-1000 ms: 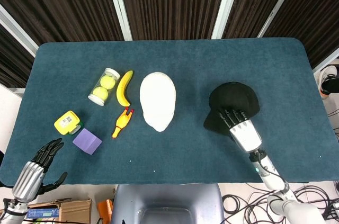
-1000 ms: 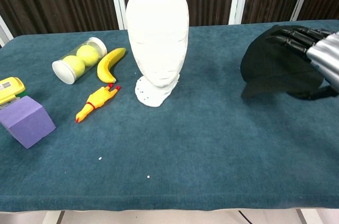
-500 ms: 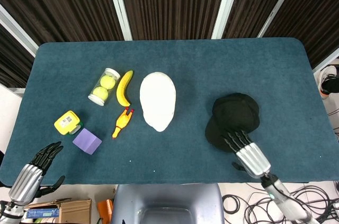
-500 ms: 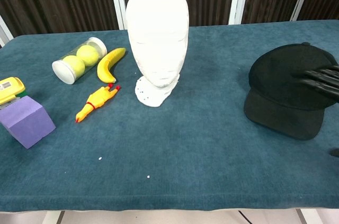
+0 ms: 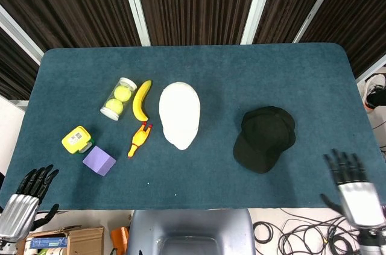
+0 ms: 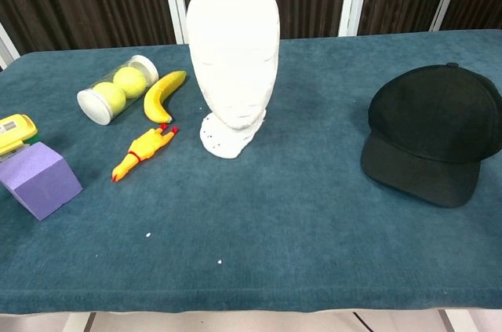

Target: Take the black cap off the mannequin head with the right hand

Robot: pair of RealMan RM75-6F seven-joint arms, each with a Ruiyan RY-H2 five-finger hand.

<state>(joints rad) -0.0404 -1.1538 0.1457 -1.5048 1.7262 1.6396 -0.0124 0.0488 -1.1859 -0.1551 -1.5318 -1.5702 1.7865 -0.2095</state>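
The black cap [image 5: 264, 138] lies flat on the blue table to the right of the bare white mannequin head [image 5: 179, 114]; in the chest view the cap [image 6: 431, 133] sits at the right, the mannequin head [image 6: 233, 57] stands upright in the middle. My right hand [image 5: 351, 188] is off the table's front right corner, fingers spread and holding nothing, well apart from the cap. My left hand [image 5: 23, 201] hangs off the front left corner, fingers apart and empty. Neither hand shows in the chest view.
Left of the mannequin head lie a banana [image 5: 141, 100], a clear tube of tennis balls [image 5: 119, 99], a rubber chicken [image 5: 139, 138], a purple cube [image 5: 98, 160] and a yellow box [image 5: 75, 138]. The table's front edge [image 5: 193, 207] runs below.
My right hand has let go of the cap and drawn back off the front right of the table. The cap stays lying on the table. My left hand slid slightly further down-left.
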